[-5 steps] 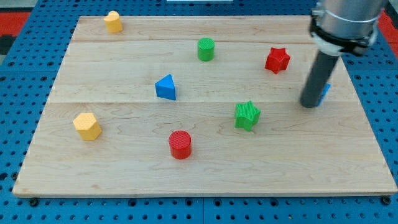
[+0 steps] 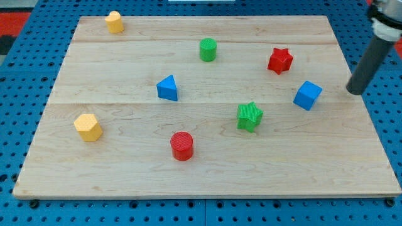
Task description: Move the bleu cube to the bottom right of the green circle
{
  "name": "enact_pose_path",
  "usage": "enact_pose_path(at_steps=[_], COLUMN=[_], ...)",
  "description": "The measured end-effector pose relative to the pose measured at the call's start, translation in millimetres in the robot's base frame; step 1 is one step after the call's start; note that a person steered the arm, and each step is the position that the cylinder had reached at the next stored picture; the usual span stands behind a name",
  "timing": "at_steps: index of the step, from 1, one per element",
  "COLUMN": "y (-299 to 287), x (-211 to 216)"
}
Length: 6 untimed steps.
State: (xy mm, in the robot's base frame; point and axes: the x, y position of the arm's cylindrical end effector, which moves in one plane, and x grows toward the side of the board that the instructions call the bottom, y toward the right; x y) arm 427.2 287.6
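My tip [image 2: 356, 91] at view's right

Cube [image 2: 307, 95] toward the view's right, between star [image 2: 249, 116] and my tip [image 2: 355, 91].

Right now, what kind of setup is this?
Likely a lab tabletop pushing rig: a wooden board on a blue pegboard bench, small coloured blocks like the blue cube and green cylinder, and my tip right of the cube.

No readable text or labels appear anywhere.
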Motion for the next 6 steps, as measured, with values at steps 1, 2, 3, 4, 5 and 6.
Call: enact_pose_path(at_steps=[1,2,3,4,5,6], y=[-42.5,-114.7,-171.6,-92.6,-91.6,-160.6], x=[23.4,11.8,6.6,5.9,-13.5,-17.6])
